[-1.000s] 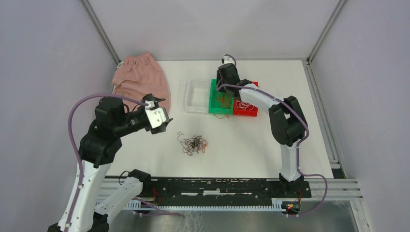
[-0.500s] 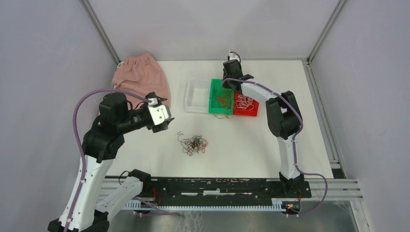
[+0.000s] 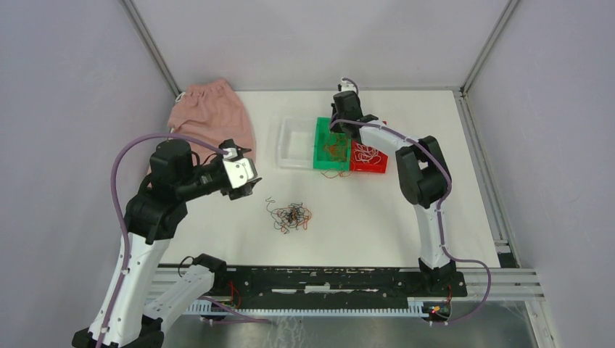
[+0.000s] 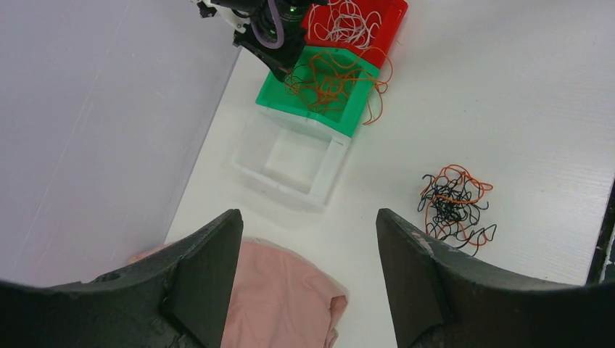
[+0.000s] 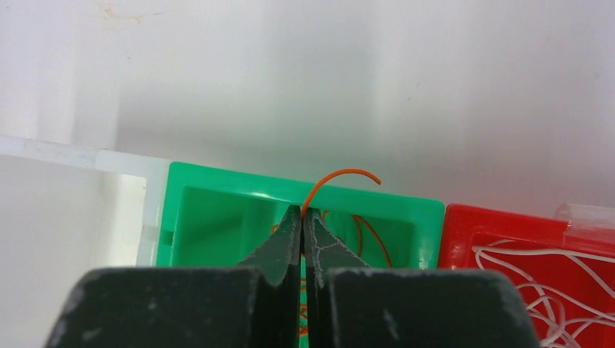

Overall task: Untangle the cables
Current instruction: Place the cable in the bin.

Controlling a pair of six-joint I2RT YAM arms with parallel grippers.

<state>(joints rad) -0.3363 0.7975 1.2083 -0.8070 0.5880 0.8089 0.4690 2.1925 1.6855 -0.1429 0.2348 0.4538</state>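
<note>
Nearest, left gripper: one. The jaws are spread wide with nothing between them. The arm is raised with its elbow bent, and the wrist hovers above the table, left of centre. Its own camera shows both fingers, framing the work area.

Loose clump: one, mid-table, well apart from both grippers. The left wrist view resolves it as black and orange-red strands knotted together; overhead it is a smaller tangle of the same colours.

Bins: three, in a touching row from left to right.
- Clear bin.
- Green bin, holding orange-red cables, some trailing over its near wall onto the table.
- Red bin, holding white cables.

Right gripper: one, clenched on a single orange-red strand that curls up past the tips. Only the right wrist view shows this grip. The arm is stretched long and the wrist is tipped down, with the tips over the green bin near its far wall.

Pink cloth: one, in the far left corner.
</note>
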